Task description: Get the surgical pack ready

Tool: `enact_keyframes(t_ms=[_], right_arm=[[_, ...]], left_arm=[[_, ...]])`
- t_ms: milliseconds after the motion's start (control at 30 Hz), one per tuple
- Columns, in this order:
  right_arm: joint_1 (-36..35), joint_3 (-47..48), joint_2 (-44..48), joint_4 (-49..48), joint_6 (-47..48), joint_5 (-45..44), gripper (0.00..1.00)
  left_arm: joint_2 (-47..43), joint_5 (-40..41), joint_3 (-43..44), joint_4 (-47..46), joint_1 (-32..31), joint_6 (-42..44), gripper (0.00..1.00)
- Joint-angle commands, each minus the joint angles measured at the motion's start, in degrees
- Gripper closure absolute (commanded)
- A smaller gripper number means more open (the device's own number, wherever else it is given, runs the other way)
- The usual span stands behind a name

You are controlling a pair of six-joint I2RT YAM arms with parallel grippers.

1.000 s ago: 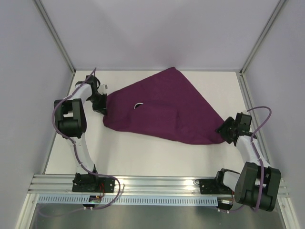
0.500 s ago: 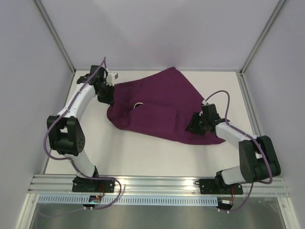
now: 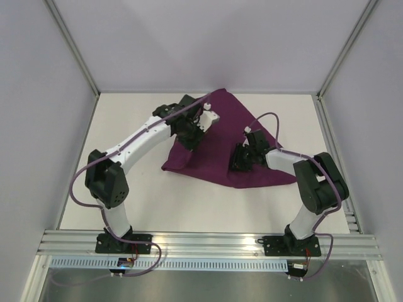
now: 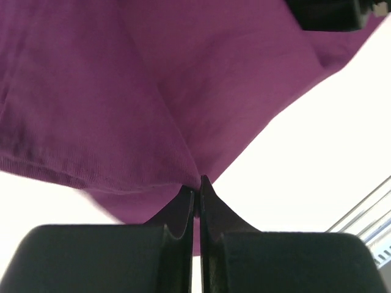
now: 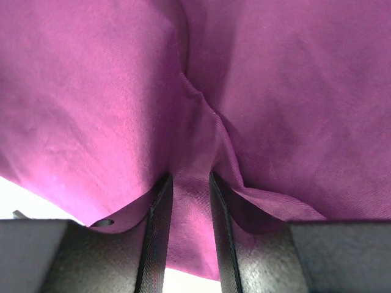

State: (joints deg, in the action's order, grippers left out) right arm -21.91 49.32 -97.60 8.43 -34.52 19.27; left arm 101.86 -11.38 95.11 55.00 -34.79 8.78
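The surgical pack shows only as a dark purple cloth (image 3: 208, 157), folded over on itself in the middle of the white table. My left gripper (image 3: 187, 142) is above the cloth's left part and shut on a pinch of its edge (image 4: 197, 183). The cloth (image 4: 122, 91) hangs away from those tips in a fold. My right gripper (image 3: 238, 160) rests on the cloth's right half. The narrow gap between the fingers of that gripper (image 5: 189, 177) is empty, with the cloth lying beneath them. Nothing under the cloth can be seen.
The cloth's right corner (image 3: 291, 179) lies flat near the right arm's elbow. White walls and metal posts (image 3: 75, 56) close in the table on three sides. An aluminium rail (image 3: 208, 242) with both arm bases runs along the near edge.
My left arm swung from the table's left edge toward the middle, dragging the cloth's left corner over itself. My right arm left the right corner, moved left onto the cloth, and its jaws narrowed.
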Motion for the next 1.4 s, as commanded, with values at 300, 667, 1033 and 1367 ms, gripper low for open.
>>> enact_keyframes(t_ms=[300,667,1033,1367], right_arm=[[-0.9,4.5,0.5,-0.2,-0.4,1.5,0.65],[-0.5,5.1,10.1,7.5,0.9,-9.2,0.49],[-3.4,13.2,5.9,9.0,1.8,-6.4,0.43],[-6.5,13.4,1.6,11.9,2.4,-10.8,0.63]], left_arm=[[13.4,-0.8,2.3,-1.1,-10.3,5.9,0.97],[1.9,-10.7,-3.3,-2.1,-11.4,14.8,0.21],[-15.1,-10.5,-6.6,-1.2,-9.3,15.9,0.14],[-12.1,1.2,-19.2,-6.2,7.7,9.5,0.16]])
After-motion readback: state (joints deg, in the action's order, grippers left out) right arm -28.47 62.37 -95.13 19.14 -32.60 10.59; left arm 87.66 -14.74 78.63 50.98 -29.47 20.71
